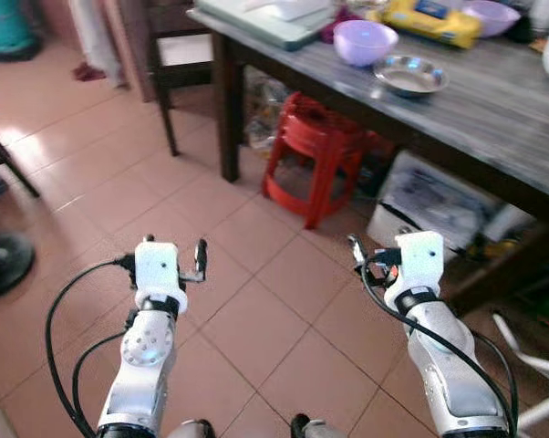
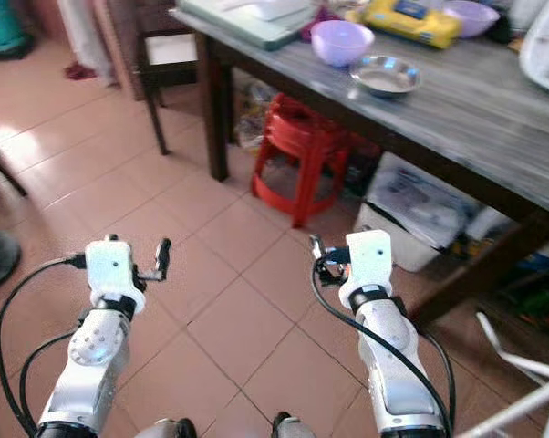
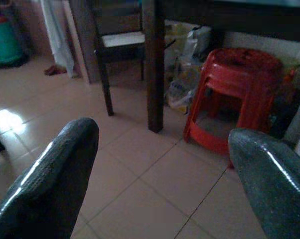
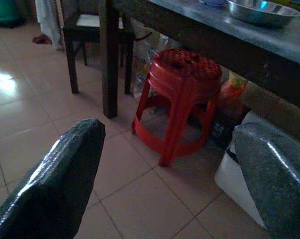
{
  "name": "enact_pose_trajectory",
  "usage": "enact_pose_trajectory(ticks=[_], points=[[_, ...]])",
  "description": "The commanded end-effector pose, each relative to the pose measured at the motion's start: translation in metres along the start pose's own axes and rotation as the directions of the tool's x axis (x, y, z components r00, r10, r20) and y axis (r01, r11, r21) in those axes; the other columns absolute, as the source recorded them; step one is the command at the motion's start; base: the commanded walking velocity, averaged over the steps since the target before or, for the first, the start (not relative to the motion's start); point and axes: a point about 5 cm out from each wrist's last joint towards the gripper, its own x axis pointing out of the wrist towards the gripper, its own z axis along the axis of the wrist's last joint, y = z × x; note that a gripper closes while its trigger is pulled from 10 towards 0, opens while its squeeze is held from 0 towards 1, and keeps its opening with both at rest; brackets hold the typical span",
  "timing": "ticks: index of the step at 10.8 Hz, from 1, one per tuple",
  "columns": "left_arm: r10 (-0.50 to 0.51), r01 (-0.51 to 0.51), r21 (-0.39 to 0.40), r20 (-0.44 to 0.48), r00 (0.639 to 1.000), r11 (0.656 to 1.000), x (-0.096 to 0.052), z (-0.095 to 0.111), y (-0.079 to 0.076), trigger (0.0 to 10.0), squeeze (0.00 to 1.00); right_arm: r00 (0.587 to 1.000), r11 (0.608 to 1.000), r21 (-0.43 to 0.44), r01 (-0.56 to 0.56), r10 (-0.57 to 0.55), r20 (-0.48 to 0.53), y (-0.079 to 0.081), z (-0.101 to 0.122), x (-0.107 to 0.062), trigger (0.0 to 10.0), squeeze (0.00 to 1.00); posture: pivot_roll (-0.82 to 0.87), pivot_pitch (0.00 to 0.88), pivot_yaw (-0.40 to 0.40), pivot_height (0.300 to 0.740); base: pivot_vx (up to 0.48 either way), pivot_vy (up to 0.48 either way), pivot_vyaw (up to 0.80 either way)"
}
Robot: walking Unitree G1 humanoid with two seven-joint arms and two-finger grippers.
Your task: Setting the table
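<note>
I have both arms raised in front of me over the tiled floor (image 1: pixel 256 338), well short of the counter (image 1: pixel 493 109). My left end effector (image 3: pixel 162 164) is spread wide with nothing between its fingers, and my right end effector (image 4: pixel 170 169) is equally wide open and empty. By my judgement the task has barely begun: nothing is in hand. The tableware sits toward the counter's far left end: a lilac bowl (image 1: pixel 364 41) close to the near edge, and a steel dish (image 1: pixel 410 75) just beside it to the right, also close to that edge. A second lilac bowl (image 1: pixel 490 15) lies further back. Below the near edge a dark leg (image 1: pixel 229 114) and red stools (image 1: pixel 315 151) stand, so I would judge the open tiles on my left the freer approach.
</note>
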Motion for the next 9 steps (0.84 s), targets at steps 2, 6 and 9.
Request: enact_pose_trajectory(ticks=[2, 6, 9], points=[[-0.006, 0.007, -0.021, 0.011, 1.0, 1.0, 0.001, 0.006, -0.003, 10.0, 0.0, 1.0, 1.0, -0.004, 0.008, -0.008, -0.002, -0.005, 0.002, 0.001, 10.0, 0.0, -0.04, 0.213, -0.036, 0.74, 0.0, 0.0, -0.77], [-0.03, 0.032, -0.048, 0.039, 0.999, 0.998, 0.002, 0.016, -0.007, 10.0, 0.0, 1.0, 1.0, 0.008, 0.011, -0.011, 0.004, -0.002, 0.004, 0.001, 10.0, 0.0, -0.04, 0.217, -0.034, 0.74, 0.0, 0.0, -0.77], [-0.035, 0.037, -0.051, 0.038, 0.999, 0.998, 0.003, 0.018, -0.008, 10.0, 0.0, 1.0, 1.0, 0.005, 0.015, -0.015, 0.008, -0.003, 0.006, 0.002, 10.0, 0.0, -0.05, 0.217, -0.035, 0.74, 0.0, 0.0, -0.77]])
